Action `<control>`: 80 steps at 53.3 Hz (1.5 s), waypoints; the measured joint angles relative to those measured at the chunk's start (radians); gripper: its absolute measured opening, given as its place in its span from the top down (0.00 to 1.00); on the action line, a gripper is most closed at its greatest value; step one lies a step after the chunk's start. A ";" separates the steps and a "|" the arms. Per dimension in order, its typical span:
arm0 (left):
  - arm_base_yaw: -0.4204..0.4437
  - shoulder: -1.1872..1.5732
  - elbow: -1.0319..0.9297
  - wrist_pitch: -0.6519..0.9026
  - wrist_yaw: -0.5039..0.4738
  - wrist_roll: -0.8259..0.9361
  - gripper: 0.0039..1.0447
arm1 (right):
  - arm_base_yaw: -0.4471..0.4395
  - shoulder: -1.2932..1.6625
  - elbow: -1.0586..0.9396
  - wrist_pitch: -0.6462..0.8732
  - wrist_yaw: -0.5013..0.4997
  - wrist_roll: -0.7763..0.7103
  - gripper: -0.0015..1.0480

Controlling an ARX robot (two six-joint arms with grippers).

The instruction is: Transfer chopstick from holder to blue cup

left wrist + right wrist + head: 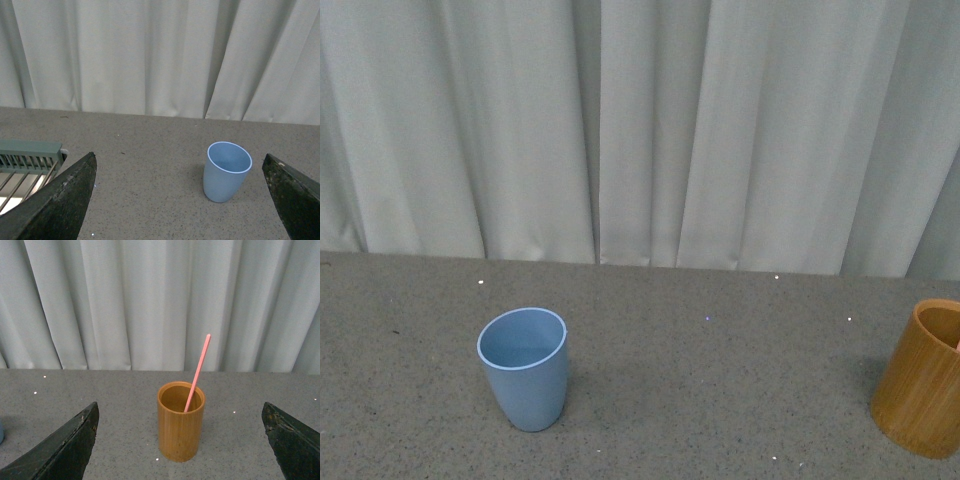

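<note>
The light blue cup (525, 367) stands upright and empty on the grey table, left of centre in the front view. It also shows in the left wrist view (226, 171), ahead of my open left gripper (180, 200). The orange-brown holder (924, 379) stands at the right edge of the front view. In the right wrist view the holder (180, 429) stands ahead of my open right gripper (180, 440), and one pink-red chopstick (198, 372) leans in it, its top tilted to the right. Neither gripper touches anything. No arm shows in the front view.
A grey-white curtain (640, 130) hangs behind the grey speckled table (720, 350). A green-grey slatted rack (27, 160) lies at the left edge of the left wrist view.
</note>
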 joint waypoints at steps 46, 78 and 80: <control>0.000 0.000 0.000 0.000 0.000 0.000 0.06 | 0.000 0.000 0.000 0.000 0.000 0.000 0.09; -0.041 0.264 0.064 -0.152 -0.101 -0.707 0.06 | 0.000 0.000 0.000 0.000 0.000 0.000 0.09; -0.037 0.298 0.065 -0.115 -0.097 -0.749 0.06 | 0.000 0.000 0.000 0.000 0.000 0.000 0.09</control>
